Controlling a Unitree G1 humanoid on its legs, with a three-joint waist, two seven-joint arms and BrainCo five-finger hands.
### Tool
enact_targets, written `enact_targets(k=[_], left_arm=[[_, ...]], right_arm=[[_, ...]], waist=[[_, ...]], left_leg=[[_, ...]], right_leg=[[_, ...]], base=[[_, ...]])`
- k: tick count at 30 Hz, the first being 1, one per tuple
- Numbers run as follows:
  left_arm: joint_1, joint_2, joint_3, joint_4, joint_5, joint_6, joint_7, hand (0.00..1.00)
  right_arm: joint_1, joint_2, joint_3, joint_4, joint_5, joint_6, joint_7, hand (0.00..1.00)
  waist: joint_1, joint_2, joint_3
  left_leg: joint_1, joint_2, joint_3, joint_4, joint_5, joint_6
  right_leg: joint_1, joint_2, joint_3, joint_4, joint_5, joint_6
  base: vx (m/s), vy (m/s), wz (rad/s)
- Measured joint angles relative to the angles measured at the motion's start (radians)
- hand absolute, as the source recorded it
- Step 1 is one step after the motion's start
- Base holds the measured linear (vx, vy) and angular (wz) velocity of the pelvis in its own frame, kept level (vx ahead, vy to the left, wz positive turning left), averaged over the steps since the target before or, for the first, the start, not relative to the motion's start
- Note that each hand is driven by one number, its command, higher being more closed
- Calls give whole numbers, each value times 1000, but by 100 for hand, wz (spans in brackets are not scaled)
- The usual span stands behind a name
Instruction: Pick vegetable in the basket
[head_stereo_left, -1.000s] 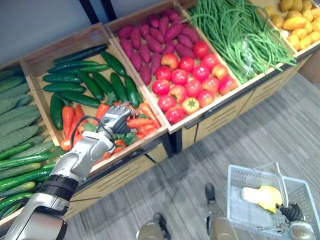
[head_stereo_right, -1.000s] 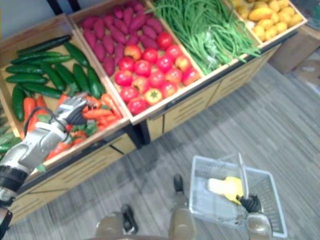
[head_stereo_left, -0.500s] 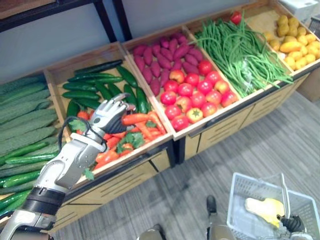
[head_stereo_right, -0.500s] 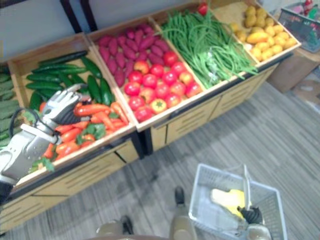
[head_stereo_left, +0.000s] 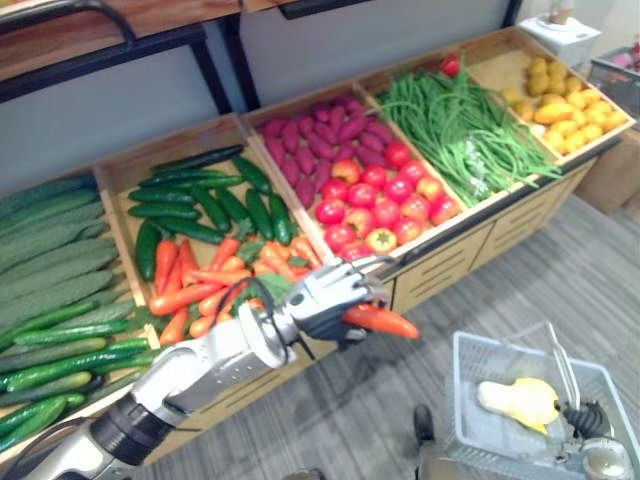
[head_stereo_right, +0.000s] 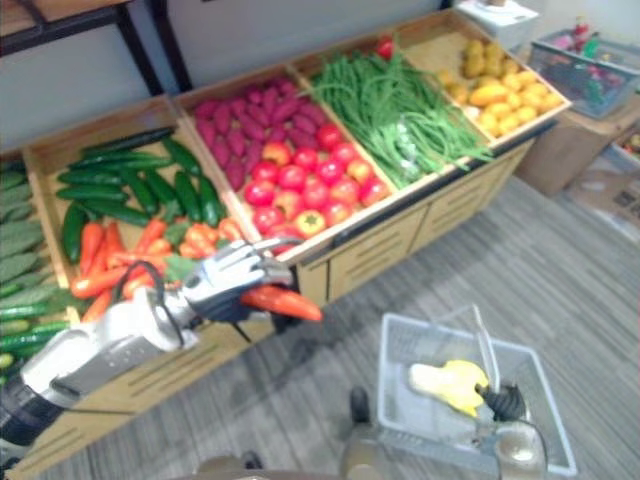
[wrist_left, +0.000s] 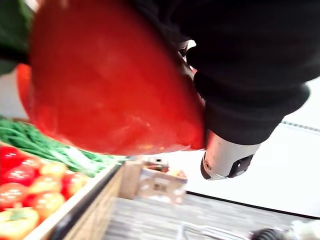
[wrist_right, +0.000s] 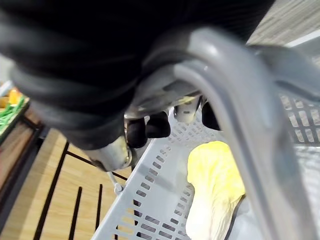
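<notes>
In the head views the left hand (head_stereo_left: 325, 300), down in the carrot crate (head_stereo_left: 165, 142) a second ago, now hangs clear of the shelf front, fingers curled round one carrot (head_stereo_left: 385, 322), left of the basket (head_stereo_left: 458, 390). Its wrist view shows the carrot tight against the palm: picked, not yet dropped. The right wrist view has the right hand (wrist_right: 150, 125) wrapped round the basket's handle (wrist_right: 235, 120).

Carrot (head_stereo_left: 380, 321): orange-red. Basket (head_stereo_left: 468, 400): pale grey, perforated lattice. Vegetable (head_stereo_left: 520, 400): pale yellow. Cucumbers (head_stereo_left: 200, 195): dark green. Tomatoes (head_stereo_left: 385, 195): red. Floor (head_stereo_left: 560, 270): grey, streaked.
</notes>
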Motion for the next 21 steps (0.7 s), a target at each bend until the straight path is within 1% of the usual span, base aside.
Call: enact_targets(k=[1, 2, 3, 4, 5, 6, 7, 8, 9, 10, 12, 13, 15, 17, 19, 21], left_arm=[[-23, -27, -45, 4, -14, -1, -11, 100], [-36, -41, -67, 7, -15, -1, -16, 100], [-60, -71, -113, 22, -15, -3, -24, 100], [-86, -105, -163, 56, -15, -9, -32, 100], [-95, -120, -185, 74, -15, -10, -34, 100], [-122, -160, -235, 126, -15, -10, -46, 100], [-128, -176, -248, 146, -15, -10, -54, 100], [-153, -212, -281, 198, -14, -10, -63, 100], [-163, -230, -296, 227, -14, -10, -65, 100], [-182, -273, -324, 302, -14, -9, -73, 100], [-208, -321, -354, 380, -11, -6, -76, 100], [-212, -353, -358, 426, 1, -3, -77, 100], [-215, -392, -358, 486, 5, 8, -78, 100], [-236, -441, -358, 579, 14, 17, -77, 100], [-244, -464, -357, 632, 45, 35, -76, 100], [-253, -479, -357, 676, 49, 49, -74, 100]], right_arm=[[5, 0, 22, -45, 0, 0, 1, 100], [8, 0, 33, -67, 0, 0, 2, 100], [14, 0, 57, -113, 1, -1, 4, 100], [21, 0, 74, -150, 1, -3, 7, 100], [22, -1, 83, -163, 1, -3, 8, 100], [22, -4, 99, -193, 2, -4, 21, 100], [21, -4, 108, -205, 2, -4, 23, 100], [26, -5, 130, -234, 2, -4, 25, 100], [26, -5, 141, -246, 2, -4, 27, 100], [27, -5, 168, -276, 4, -4, 35, 100], [33, -5, 183, -308, 7, -4, 54, 100], [38, -5, 189, -328, 14, -4, 65, 100], [46, -5, 204, -353, 25, -4, 70, 100], [65, -4, 217, -391, 51, -4, 81, 100], [67, -5, 225, -406, 69, -5, 94, 100], [78, -6, 236, -434, 91, -7, 99, 100]], waist=[[-9, 2, -3], [-16, 2, -4], [-28, 3, -5], [-32, 6, -19], [-33, 6, -28], [-45, 8, -32], [-54, 10, -33], [-60, 10, -33], [-61, 10, -33], [-70, 10, -33], [-88, 12, -34], [-97, 12, -34], [-109, 12, -35], [-122, 12, -35], [-130, 13, -34], [-140, 12, -34]], left_leg=[[10, 5, 17, 1, -7, -1], [17, 6, 29, 1, -9, -1], [31, 9, 49, 0, -18, -9], [34, 11, 69, 0, -24, -8], [35, 11, 83, 0, -24, -6], [49, 9, 106, 1, -29, -6], [53, 9, 108, 1, -31, -6], [63, 9, 114, -1, -37, -8], [70, 9, 119, -1, -42, -12], [86, 9, 139, -4, -50, -13], [90, 6, 146, -8, -57, -11], [102, 2, 163, -17, -58, -11], [115, -1, 165, -23, -59, -13], [128, -5, 179, -34, -66, -18], [140, -5, 193, -38, -67, -20], [141, -8, 198, -46, -68, -20]], right_leg=[[-1, 5, 12, 0, -1, -2], [-1, 8, 21, 0, -1, -2], [-1, 13, 33, 0, -2, -3], [-11, 18, 53, 0, -2, -3], [-21, 20, 63, 0, -1, -4], [-25, 25, 83, 0, -1, -4], [-25, 27, 88, 0, -1, -4], [-26, 33, 105, 1, 0, -4], [-27, 38, 115, 1, 0, -3], [-28, 45, 139, 1, 2, 0], [-33, 48, 152, 1, 2, 0], [-35, 51, 168, 1, 2, 0], [-33, 56, 182, 1, 7, 8], [-36, 63, 199, 1, 6, 6], [-35, 69, 218, 1, 6, 7], [-44, 69, 227, 1, 6, 7]], base=[[0, -27, -39], [8, -35, -47], [16, -33, -50], [17, -26, -52], [39, -27, -59], [32, -18, -45], [49, -25, -47], [27, -15, -34], [38, -20, -56], [18, -8, -44], [17, -7, -35], [18, -6, -30], [14, -9, -29], [13, -26, -27], [6, -34, -24], [-2, -43, -19]])
